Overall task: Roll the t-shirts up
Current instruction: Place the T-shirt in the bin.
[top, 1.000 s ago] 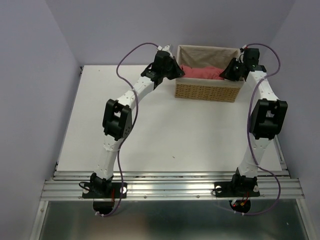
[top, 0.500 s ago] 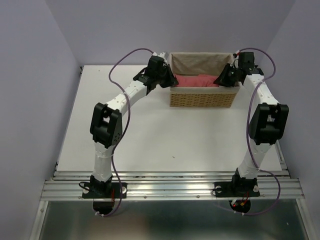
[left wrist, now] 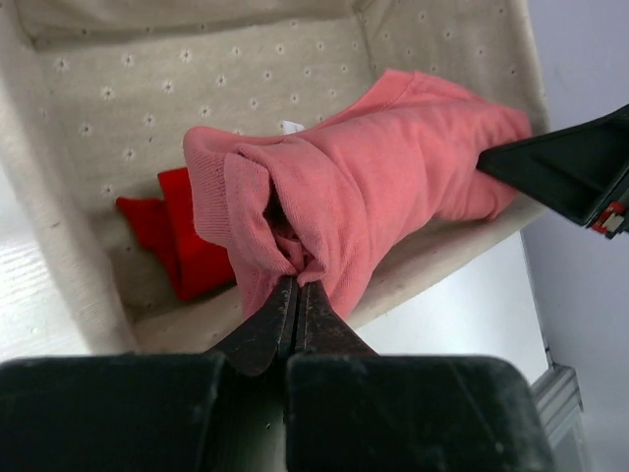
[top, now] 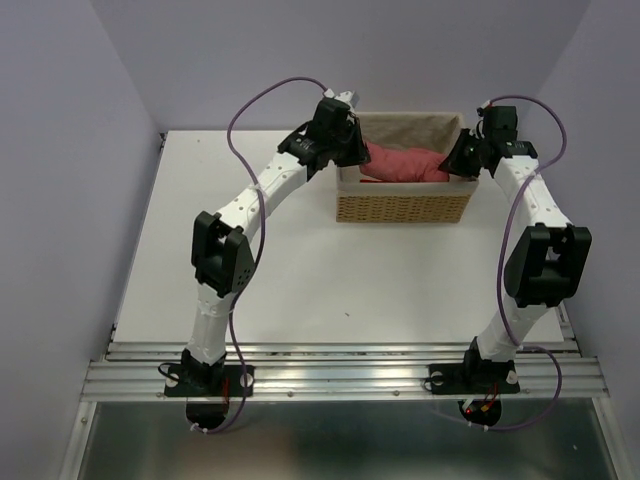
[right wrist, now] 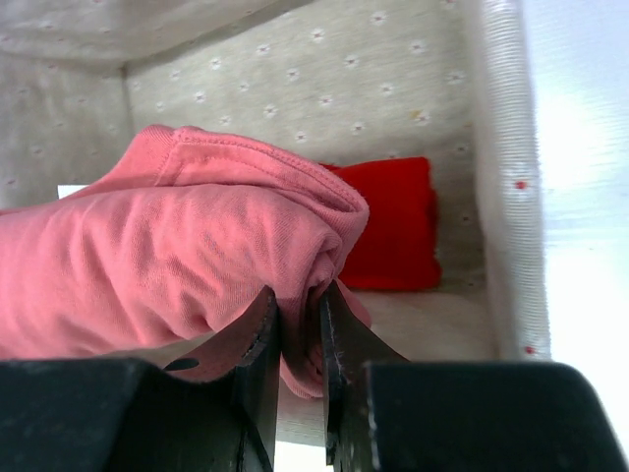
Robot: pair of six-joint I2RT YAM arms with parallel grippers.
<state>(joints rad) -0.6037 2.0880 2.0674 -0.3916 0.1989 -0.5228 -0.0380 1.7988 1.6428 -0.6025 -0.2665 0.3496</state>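
A salmon-red t-shirt (top: 405,163), rolled into a short thick log, hangs across the wicker basket (top: 400,207) between my two grippers. My left gripper (top: 356,156) is shut on the roll's left end, with cloth bunched at its tips (left wrist: 297,281). My right gripper (top: 456,164) is shut on the other end, a fold of the t-shirt (right wrist: 177,256) pinched between its fingers (right wrist: 300,300). In the left wrist view the roll (left wrist: 383,187) sits above the basket's front rim. A darker red folded cloth (left wrist: 182,241) (right wrist: 393,221) lies on the basket floor.
The basket has a dotted beige lining (left wrist: 197,79) (right wrist: 295,59) and stands in the far right part of the white table (top: 300,270). The purple back wall is just behind it. My right gripper's black body (left wrist: 570,167) shows in the left wrist view.
Both grippers have come up with the rolled t-shirt, which now sits higher in the basket. The basket has slid a little to the left and the left arm's elbow has shifted.
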